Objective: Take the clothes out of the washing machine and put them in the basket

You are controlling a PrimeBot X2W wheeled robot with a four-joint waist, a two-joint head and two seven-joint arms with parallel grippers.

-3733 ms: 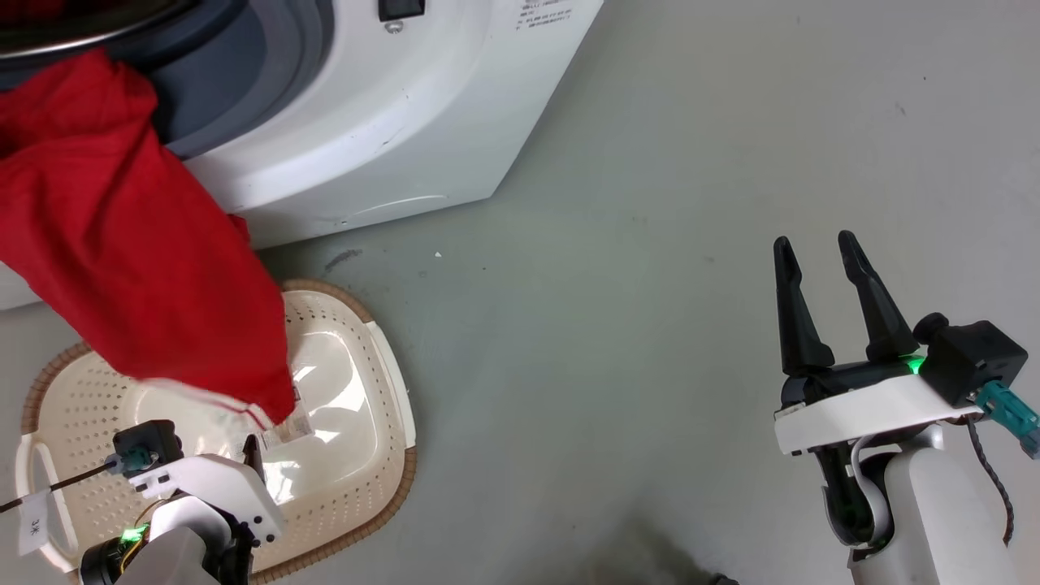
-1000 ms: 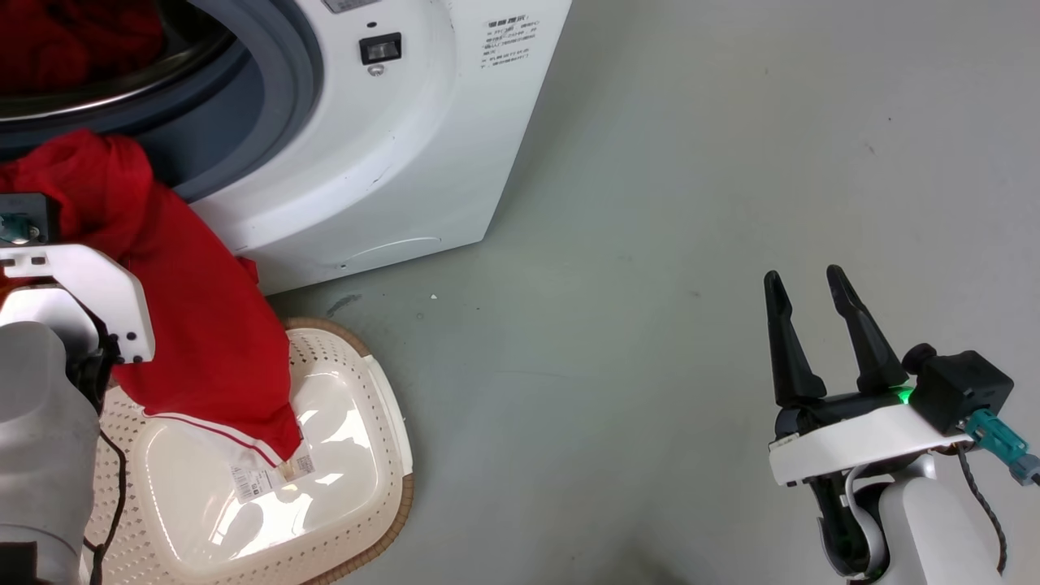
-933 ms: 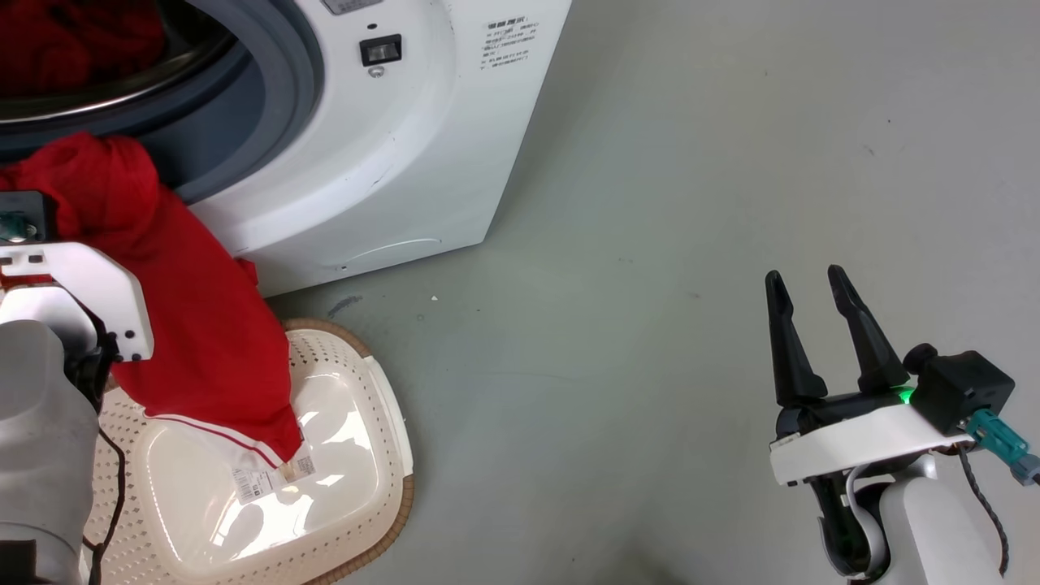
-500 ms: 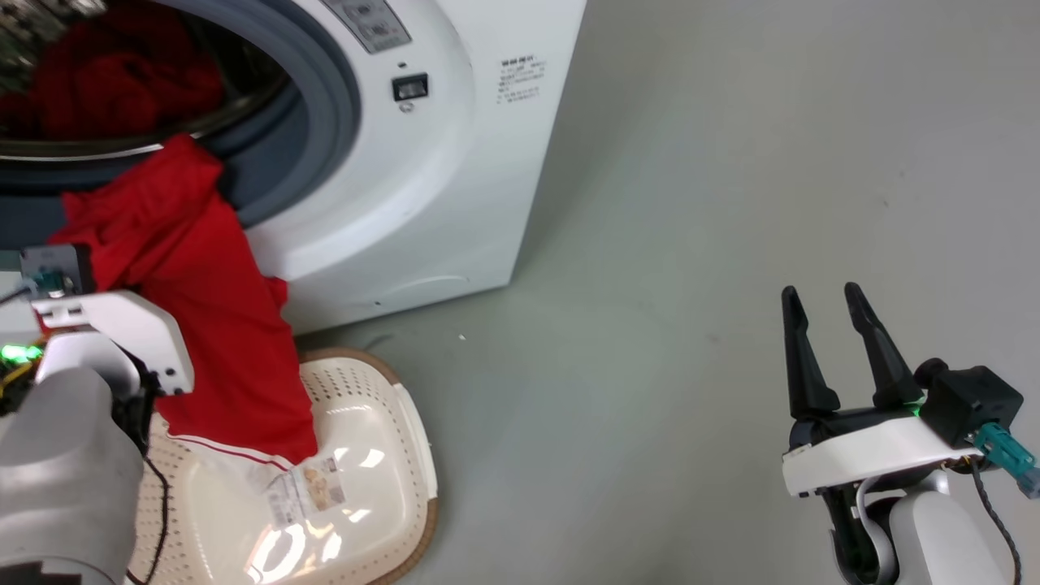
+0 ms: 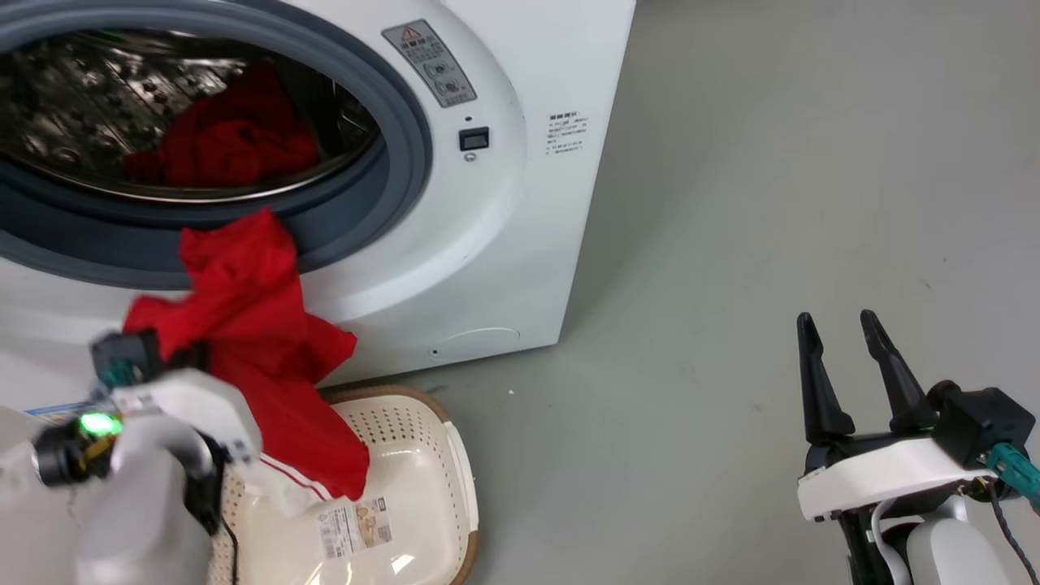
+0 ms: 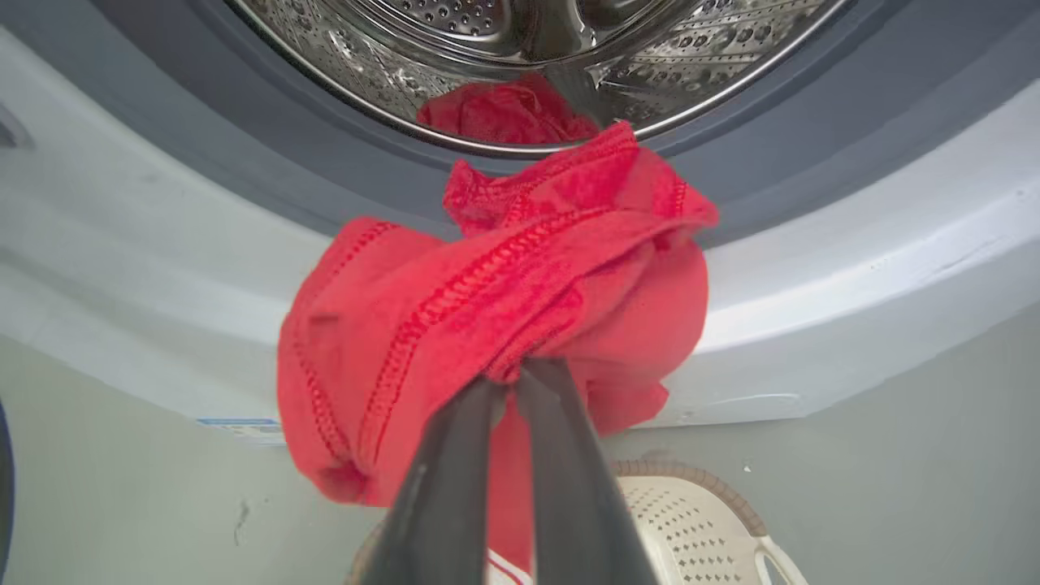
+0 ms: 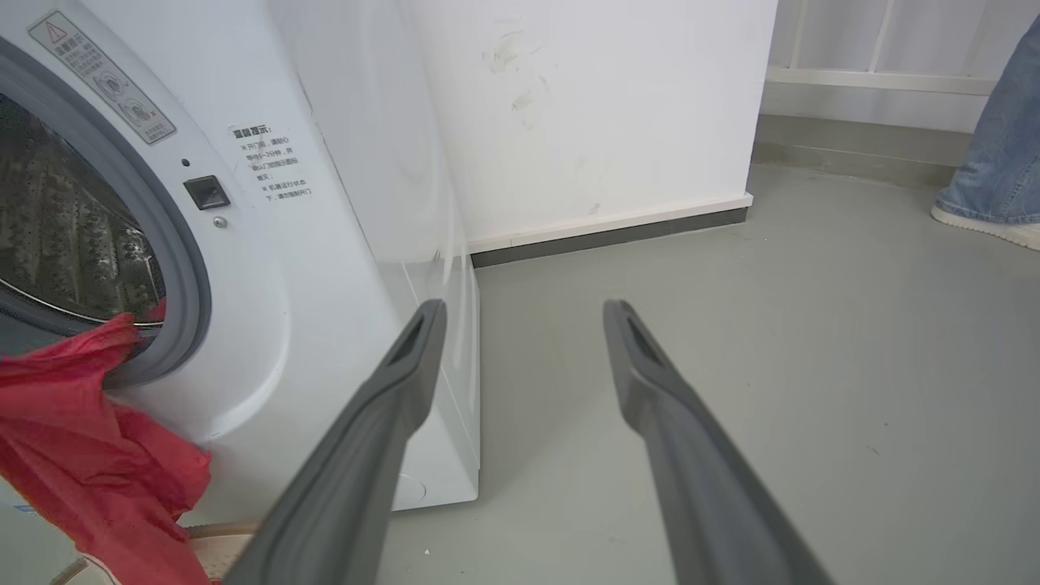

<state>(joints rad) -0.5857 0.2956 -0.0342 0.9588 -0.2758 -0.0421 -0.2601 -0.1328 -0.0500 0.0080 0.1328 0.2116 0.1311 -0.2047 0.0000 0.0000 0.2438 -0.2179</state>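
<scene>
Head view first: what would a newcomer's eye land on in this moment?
The bright red garment trails down from the grey porthole rim of the washing machine. It is pinched in the shut left gripper, and its white-striped hem is over the cream basket. A second red bundle lies in the steel drum. At lower right, the right gripper hangs open above bare floor.

Bright red clothes (image 5: pixel 260 341) with white-striped trim, white washing machine (image 5: pixel 520 244) grey-rimmed, cream perforated basket (image 5: pixel 406 431) brown-edged, grey floor (image 5: pixel 731 203)

Grey floor (image 7: pixel 812 366) meets a scuffed white wall (image 7: pixel 609 106) with a dark baseboard (image 7: pixel 609 236) — at far right, a person's jeans leg (image 7: pixel 995 138) and pale shoe (image 7: pixel 987 227).
</scene>
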